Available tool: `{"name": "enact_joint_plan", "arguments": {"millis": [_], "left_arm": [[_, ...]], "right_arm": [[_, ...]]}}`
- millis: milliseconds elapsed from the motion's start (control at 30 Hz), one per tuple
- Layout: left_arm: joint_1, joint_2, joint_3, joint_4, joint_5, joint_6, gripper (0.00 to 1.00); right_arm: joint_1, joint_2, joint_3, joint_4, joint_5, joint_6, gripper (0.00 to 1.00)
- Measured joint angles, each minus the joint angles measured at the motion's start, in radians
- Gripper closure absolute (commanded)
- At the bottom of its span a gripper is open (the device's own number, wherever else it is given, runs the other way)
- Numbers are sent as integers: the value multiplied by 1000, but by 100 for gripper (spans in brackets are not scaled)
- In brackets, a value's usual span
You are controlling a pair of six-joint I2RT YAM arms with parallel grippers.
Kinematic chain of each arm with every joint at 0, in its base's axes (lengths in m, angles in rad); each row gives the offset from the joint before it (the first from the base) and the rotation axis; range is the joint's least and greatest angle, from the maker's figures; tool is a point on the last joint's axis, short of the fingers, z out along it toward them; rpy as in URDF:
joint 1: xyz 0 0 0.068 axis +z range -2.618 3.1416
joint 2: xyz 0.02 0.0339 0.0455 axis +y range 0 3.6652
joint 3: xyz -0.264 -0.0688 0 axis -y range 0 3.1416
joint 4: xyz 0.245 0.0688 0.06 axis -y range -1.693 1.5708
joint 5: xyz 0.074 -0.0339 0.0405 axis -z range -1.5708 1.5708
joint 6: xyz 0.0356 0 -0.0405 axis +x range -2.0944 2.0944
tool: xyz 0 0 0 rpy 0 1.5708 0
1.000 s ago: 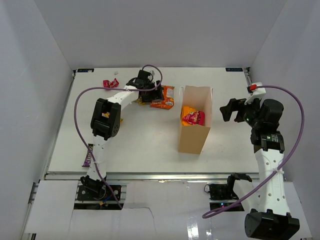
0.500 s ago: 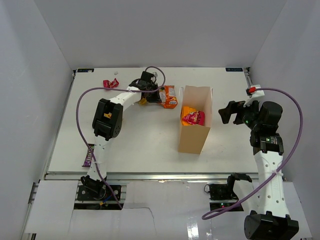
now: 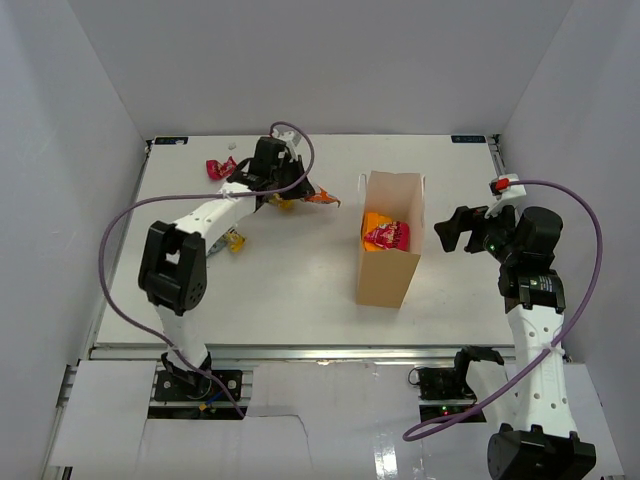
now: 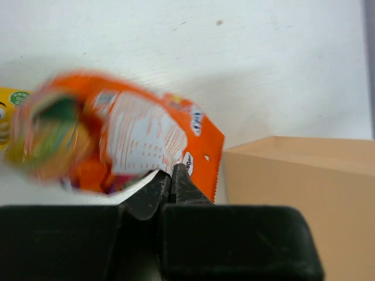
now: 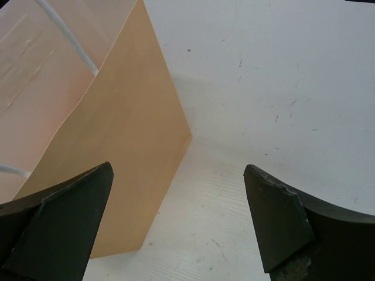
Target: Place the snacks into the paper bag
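Note:
My left gripper (image 3: 303, 191) is shut on the edge of the orange chip bag (image 4: 146, 134), which hangs blurred just above the table left of the paper bag (image 3: 390, 240). From above the chip bag (image 3: 322, 198) shows only as a thin orange sliver. The tan paper bag stands upright and open, with an orange and a pink-red packet (image 3: 385, 233) inside. A red packet (image 3: 215, 167) and a yellow packet (image 3: 235, 242) lie on the table at the left. My right gripper (image 5: 179, 167) hangs open beside the bag's right wall (image 5: 117, 146), holding nothing.
Another small yellow packet (image 3: 283, 203) lies under the left wrist. The left arm's purple cable (image 3: 120, 225) loops out over the table's left side. White enclosure walls stand close on three sides, and the right arm is near the right edge.
My left gripper has shut on the orange chip bag and lifted it off the table. The left arm's elbow swung out to the left, uncovering a yellow packet. The right arm barely moved.

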Motion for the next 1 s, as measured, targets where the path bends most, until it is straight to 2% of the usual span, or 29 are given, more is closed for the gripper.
{"name": "enact_joint_plan", "arguments": {"millis": [233, 533, 733, 1000], "left_arm": [[5, -339, -197, 113, 41, 26, 100], [5, -608, -259, 111, 65, 44, 100], [4, -743, -226, 115, 159, 35, 100], [-58, -749, -20, 137, 270, -24, 100]], "right_arm": [[0, -1, 0, 1, -7, 1, 2], [0, 1, 0, 2, -11, 1, 2], [0, 12, 0, 6, -11, 1, 2], [0, 18, 0, 9, -14, 1, 2]]}}
